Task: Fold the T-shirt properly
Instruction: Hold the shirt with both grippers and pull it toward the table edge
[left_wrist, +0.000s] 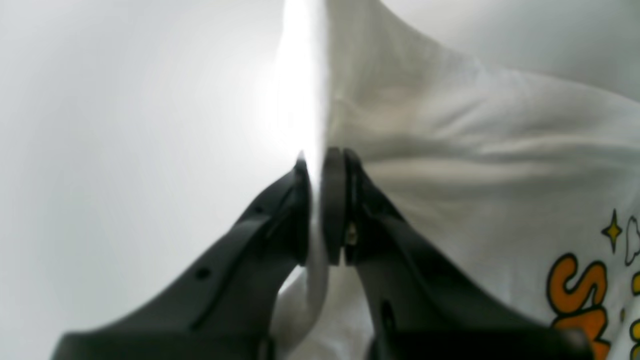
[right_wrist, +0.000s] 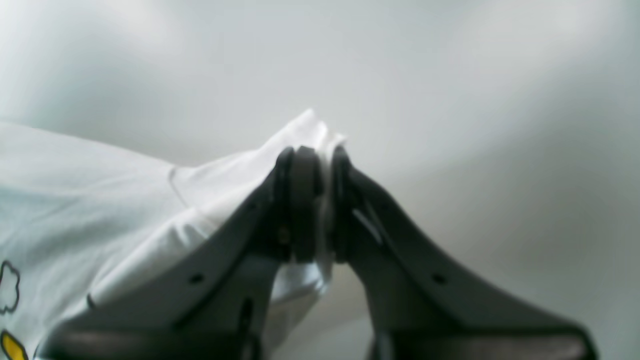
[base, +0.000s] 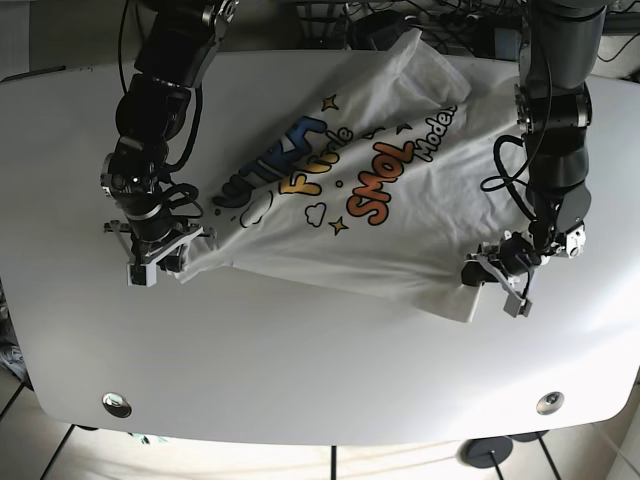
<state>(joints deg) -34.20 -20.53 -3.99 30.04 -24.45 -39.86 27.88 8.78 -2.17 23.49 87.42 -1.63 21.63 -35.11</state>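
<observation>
The white T-shirt (base: 350, 200) lies print side up across the white table (base: 320, 370), with blue, yellow and orange lettering, clouds and stars. My left gripper (base: 478, 276), on the base view's right, is shut on the shirt's near right corner; in the left wrist view the gripper (left_wrist: 317, 160) pinches a fold of white cloth (left_wrist: 475, 165). My right gripper (base: 172, 262), on the base view's left, is shut on the near left corner; in the right wrist view the gripper (right_wrist: 322, 155) clamps a peak of cloth (right_wrist: 150, 210).
Cables and dark equipment (base: 400, 20) sit behind the table's far edge. Two round metal fittings (base: 116, 404) (base: 547, 402) are set near the table's front edge. Bare table surface stretches in front of the shirt.
</observation>
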